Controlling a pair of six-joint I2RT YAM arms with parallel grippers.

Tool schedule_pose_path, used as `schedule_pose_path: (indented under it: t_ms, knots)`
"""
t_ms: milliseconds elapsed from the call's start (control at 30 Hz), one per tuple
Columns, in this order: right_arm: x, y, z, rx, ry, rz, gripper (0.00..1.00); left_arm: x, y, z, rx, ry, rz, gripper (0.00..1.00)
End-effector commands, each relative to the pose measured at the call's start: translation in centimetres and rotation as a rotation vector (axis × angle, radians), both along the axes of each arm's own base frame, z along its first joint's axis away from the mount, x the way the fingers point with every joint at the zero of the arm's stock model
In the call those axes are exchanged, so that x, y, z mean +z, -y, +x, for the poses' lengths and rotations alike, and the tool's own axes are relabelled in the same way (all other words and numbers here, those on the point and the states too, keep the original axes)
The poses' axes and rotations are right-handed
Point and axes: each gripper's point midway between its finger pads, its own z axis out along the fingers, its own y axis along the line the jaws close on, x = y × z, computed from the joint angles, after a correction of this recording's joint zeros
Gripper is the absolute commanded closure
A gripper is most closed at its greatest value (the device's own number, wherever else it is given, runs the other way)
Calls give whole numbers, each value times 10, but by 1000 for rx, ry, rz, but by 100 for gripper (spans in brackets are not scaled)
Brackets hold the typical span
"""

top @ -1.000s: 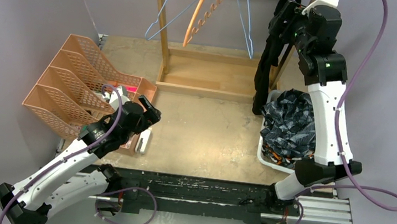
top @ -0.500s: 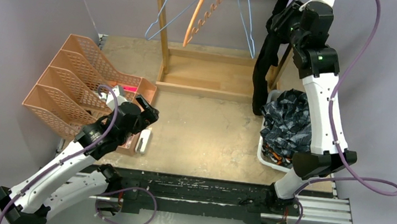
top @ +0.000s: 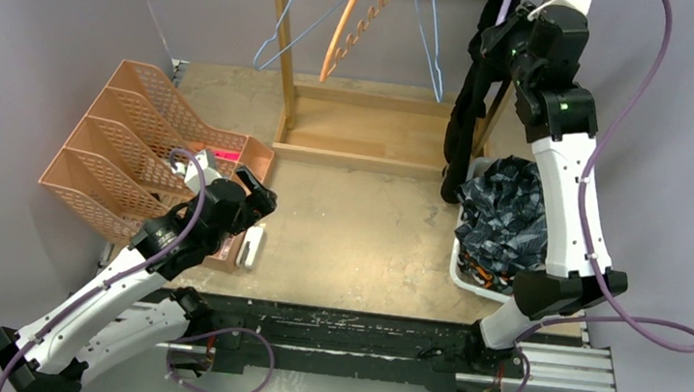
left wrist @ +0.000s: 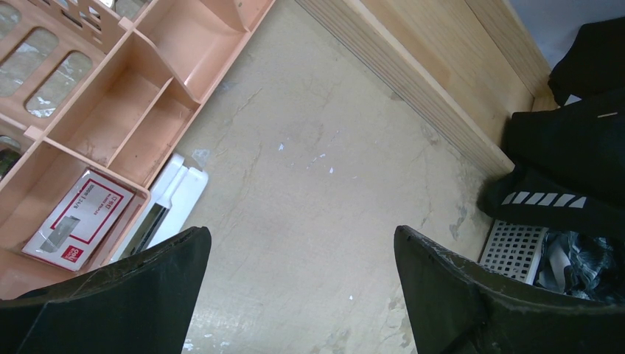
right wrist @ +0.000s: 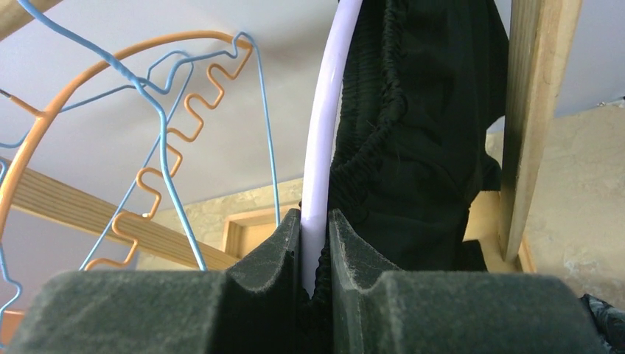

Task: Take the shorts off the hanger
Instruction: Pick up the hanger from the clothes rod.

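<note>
The black shorts (top: 463, 121) hang from a pale lilac hanger (right wrist: 328, 110) at the right end of the wooden rack. My right gripper (right wrist: 315, 217) is raised there (top: 498, 39), shut on the hanger's rod and the shorts' gathered waistband (right wrist: 368, 147) together. Dark grey-blue camouflage shorts (top: 506, 218) lie heaped in a white basket (top: 460, 266) below. Low over the table at the left, my left gripper (left wrist: 302, 236) is open with nothing between its fingers (top: 261, 192). In its view the black shorts (left wrist: 582, 147) hang at the far right.
The wooden rack (top: 289, 63) stands at the back with bare blue and orange hangers (top: 351, 31) on it. Peach file trays (top: 124, 153) sit at the left, with a small white device (top: 250, 244) beside them. The rack's right post (right wrist: 534, 110) is close to my right gripper.
My right gripper has gone from open to shut on the hanger and the black shorts' waistband, and the arm has shifted a little. The left arm has barely moved.
</note>
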Motion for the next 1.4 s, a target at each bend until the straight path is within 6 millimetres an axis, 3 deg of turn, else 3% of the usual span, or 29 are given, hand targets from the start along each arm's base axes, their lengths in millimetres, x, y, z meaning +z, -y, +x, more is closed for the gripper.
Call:
schedule_pose_path:
  t_ms: [0,267,900,1367]
  knots:
    - [62,0,-22,26,182,53,100,23,-2,5,17,58,-22,5]
    - [89,-9,-34,89,246,109,100,24,-3,5,17,58,-20,5]
    - [86,-14,-39,199,255,247,100,34,-6,3,17,80,-20,5]
    - [100,-10,-41,196,301,286,100,27,-3,4,14,63,-21,5]
